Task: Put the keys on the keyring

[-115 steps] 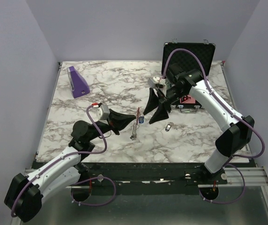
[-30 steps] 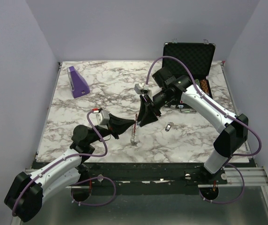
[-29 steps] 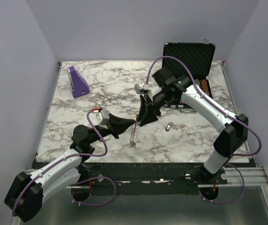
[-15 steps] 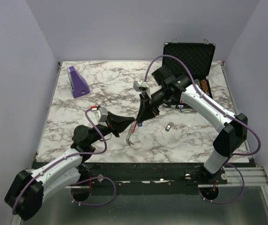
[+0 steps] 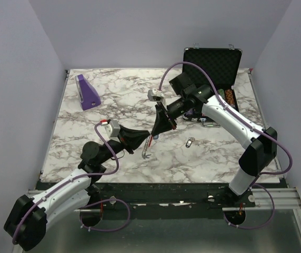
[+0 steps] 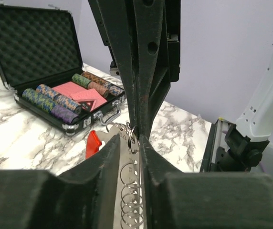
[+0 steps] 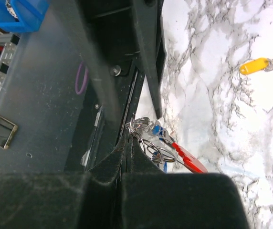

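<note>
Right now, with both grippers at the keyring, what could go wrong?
The right gripper pinches only a thin ring of the keyring, so it could slip out and drop. The left gripper flanks the same keyring, and its grip is unclear. If the arms pull apart, the keyring might twist or bend. The yellow key lies apart on the table and could get knocked further away.

Right hand [image 5: 153,134] pinched, left hand [image 5: 142,141] parted

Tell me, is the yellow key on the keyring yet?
No, the yellow key lies alone on the table, apart from the keyring.
</note>
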Available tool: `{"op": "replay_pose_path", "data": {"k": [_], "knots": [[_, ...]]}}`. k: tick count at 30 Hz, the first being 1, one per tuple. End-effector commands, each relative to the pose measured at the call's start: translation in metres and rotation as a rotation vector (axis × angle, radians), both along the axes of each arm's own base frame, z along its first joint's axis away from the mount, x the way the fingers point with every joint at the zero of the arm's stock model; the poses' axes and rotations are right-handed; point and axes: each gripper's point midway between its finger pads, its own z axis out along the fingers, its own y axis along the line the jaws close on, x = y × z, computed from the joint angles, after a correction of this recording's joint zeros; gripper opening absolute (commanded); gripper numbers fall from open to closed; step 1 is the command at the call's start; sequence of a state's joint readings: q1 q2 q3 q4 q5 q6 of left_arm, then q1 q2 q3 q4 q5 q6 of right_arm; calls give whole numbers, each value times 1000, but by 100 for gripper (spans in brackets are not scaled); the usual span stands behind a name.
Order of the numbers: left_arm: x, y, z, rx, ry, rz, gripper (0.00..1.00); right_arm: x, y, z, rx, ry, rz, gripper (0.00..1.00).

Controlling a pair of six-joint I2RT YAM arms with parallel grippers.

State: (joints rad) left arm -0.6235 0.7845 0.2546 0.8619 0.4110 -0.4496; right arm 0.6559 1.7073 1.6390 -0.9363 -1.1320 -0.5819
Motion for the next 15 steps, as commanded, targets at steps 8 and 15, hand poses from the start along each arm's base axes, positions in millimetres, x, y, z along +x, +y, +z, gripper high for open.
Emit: {"op": "replay_pose_path", "data": {"k": [8, 15], "knots": [[-25, 23, -8, 370, -107, -81, 76, 7, -29, -27, -252, -104, 58, 1], [-26, 10, -3, 412, -89, -208, 84, 9, -40, -34, -361, -192, 71, 1]]}}
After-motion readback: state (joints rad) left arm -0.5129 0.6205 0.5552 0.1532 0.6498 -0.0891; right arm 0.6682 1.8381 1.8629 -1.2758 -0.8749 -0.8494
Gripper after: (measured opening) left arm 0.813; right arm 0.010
